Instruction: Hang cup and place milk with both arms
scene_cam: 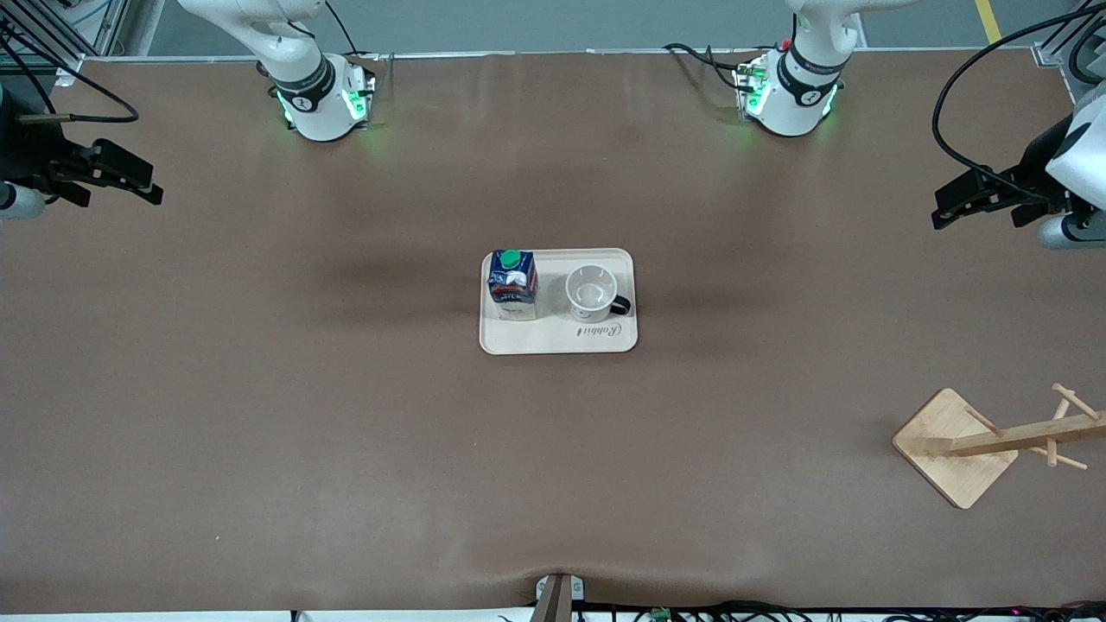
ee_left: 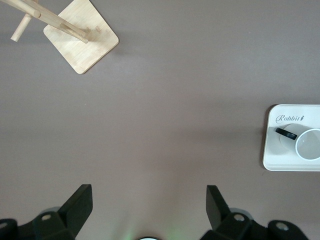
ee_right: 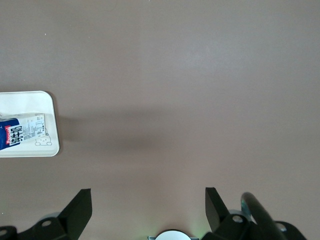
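The left gripper [ee_left: 147, 210] hangs over bare table at the left arm's end, its fingers apart and empty. The right gripper [ee_right: 147, 210] waits the same way over the right arm's end, fingers apart. In the middle of the table the cream tray [scene_cam: 558, 339] carries the milk [scene_cam: 512, 283] and, just beside it, the cup [scene_cam: 593, 292], both upright. The wooden rack [scene_cam: 994, 442] stands toward the left arm's end, nearer to the front camera than the tray

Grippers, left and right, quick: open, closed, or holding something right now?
Left gripper: open, holding nothing, over bare table.
Right gripper: open, holding nothing, over bare table.
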Action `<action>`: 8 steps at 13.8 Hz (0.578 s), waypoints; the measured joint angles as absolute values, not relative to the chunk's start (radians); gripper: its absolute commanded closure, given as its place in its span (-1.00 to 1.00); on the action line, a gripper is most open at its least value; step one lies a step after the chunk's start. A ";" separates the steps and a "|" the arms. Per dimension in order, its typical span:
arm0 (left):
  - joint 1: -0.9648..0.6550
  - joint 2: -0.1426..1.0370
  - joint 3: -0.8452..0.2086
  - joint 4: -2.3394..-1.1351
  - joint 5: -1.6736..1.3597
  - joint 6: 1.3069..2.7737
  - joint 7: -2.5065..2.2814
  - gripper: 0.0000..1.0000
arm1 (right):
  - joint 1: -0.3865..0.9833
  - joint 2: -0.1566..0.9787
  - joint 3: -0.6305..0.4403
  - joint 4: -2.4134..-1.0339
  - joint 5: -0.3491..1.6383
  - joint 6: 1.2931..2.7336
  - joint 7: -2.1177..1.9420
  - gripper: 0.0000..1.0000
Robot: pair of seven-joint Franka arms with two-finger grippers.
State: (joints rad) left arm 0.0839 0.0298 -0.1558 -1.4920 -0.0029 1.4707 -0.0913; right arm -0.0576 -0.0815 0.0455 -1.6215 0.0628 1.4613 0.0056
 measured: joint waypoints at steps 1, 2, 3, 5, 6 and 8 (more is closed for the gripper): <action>0.084 0.030 -0.155 -1.492 -0.001 1.471 -0.091 -1.00 | -0.058 -0.081 0.046 -1.621 0.063 1.462 0.006 -1.00; 0.085 0.030 -0.153 -1.492 -0.001 1.470 -0.091 -1.00 | -0.058 -0.081 0.046 -1.621 0.063 1.463 0.006 -1.00; 0.085 0.030 -0.152 -1.492 0.000 1.469 -0.091 -1.00 | -0.058 -0.081 0.046 -1.621 0.063 1.463 0.006 -1.00; 0.085 0.030 -0.152 -1.492 0.012 1.466 -0.091 -1.00 | -0.058 -0.081 0.046 -1.621 0.063 1.464 0.006 -1.00; 0.085 0.030 -0.153 -1.492 0.020 1.466 -0.091 -1.00 | -0.058 -0.081 0.046 -1.621 0.063 1.465 0.006 -1.00; 0.084 0.030 -0.155 -1.492 0.022 1.465 -0.091 -1.00 | -0.058 -0.080 0.046 -1.621 0.063 1.465 0.006 -1.00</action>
State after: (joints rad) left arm 0.0838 0.0298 -0.1548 -1.4920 0.0221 1.4651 -0.0913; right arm -0.0576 -0.0796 0.0455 -1.6214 0.0628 1.4652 0.0056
